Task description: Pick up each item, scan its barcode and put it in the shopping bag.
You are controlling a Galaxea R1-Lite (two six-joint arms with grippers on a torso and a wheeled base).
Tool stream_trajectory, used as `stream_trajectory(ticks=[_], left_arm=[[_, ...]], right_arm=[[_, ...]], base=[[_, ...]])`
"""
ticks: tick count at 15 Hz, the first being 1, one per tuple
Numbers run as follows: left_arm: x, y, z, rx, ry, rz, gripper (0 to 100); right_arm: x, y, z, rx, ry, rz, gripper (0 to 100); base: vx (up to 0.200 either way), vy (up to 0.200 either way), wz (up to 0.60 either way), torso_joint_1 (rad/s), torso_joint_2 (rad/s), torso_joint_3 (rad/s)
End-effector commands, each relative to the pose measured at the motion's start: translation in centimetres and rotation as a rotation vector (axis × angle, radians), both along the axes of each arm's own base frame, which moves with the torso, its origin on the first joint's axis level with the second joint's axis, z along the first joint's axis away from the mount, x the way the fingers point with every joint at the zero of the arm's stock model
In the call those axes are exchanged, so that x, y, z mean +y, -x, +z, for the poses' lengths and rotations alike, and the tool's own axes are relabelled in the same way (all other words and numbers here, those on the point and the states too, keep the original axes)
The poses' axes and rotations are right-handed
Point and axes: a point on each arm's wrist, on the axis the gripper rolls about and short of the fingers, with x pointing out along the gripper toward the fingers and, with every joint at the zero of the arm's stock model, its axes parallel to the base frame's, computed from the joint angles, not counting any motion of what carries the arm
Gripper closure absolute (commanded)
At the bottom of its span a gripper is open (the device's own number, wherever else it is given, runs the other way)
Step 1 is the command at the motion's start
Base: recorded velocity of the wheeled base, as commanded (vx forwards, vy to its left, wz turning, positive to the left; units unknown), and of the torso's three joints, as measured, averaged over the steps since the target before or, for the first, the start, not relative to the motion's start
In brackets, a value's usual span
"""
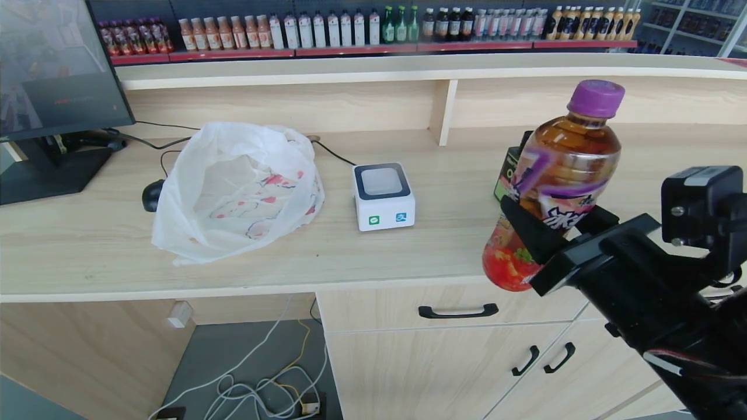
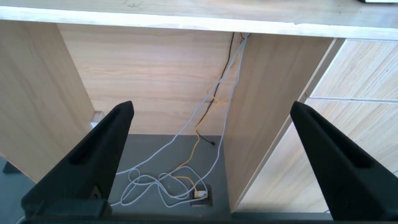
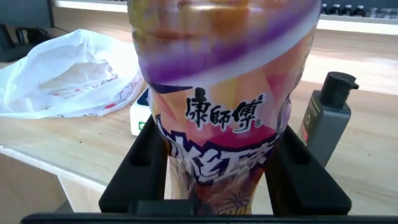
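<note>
Over the front right part of the surface point(image 1: 408, 251), the right gripper point(image 1: 554, 224) is clamped around the lower body of a drink bottle point(image 1: 563, 169) with a purple cap, amber liquid and a purple and red label. The bottle is held clear of the surface and leans slightly, cap uppermost. In the right wrist view the gripper's point(image 3: 217, 162) black fingers point(image 3: 140, 155) press on either side of the bottle's point(image 3: 224, 74) label.

Just behind the held bottle a dark pump bottle point(image 3: 326, 118) stands upright on the surface. The white scanner point(image 1: 383, 196) sits near the middle of the surface, window facing up. To its left, just beside it, the white shopping bag point(image 1: 233, 186) lies slumped with its mouth open. A black mouse point(image 1: 153, 195) rests against the bag's left side, and a monitor point(image 1: 55, 64) stands at the left end.

The left gripper point(image 2: 211, 124) is below the surface with its fingers spread wide apart and nothing between them, facing loose cables point(image 2: 168, 180) on the floor.
</note>
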Motion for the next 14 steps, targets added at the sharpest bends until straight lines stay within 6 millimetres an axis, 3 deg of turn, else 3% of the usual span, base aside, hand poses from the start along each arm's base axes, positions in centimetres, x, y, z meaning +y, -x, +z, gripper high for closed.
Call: stream_trajectory(ticks=[1,5,10,14], left_arm=[[0.0,0.0,0.0,-0.001,0.0,0.0,0],[0.0,0.0,0.0,0.0,0.0,0.0,0],[0.0,0.0,0.0,-0.001,0.0,0.0,0],[0.0,0.0,0.0,-0.001,0.0,0.0,0]], right_arm=[[0.0,1.1,-0.7,0.02,0.022,0.033,100],[-0.5,1.9,-1.8,0.045,0.078,0.036,100],[2.8,4.9,-1.7,-0.059,0.228,0.186,100],[4.3,5.8,-2.0,-0.102,0.306,0.23,100]], base=[[0.0,0.0,0.0,0.0,0.0,0.0],[0.0,0.0,0.0,0.0,0.0,0.0],[0.0,0.0,0.0,0.0,0.0,0.0],[0.0,0.0,0.0,0.0,0.0,0.0]])
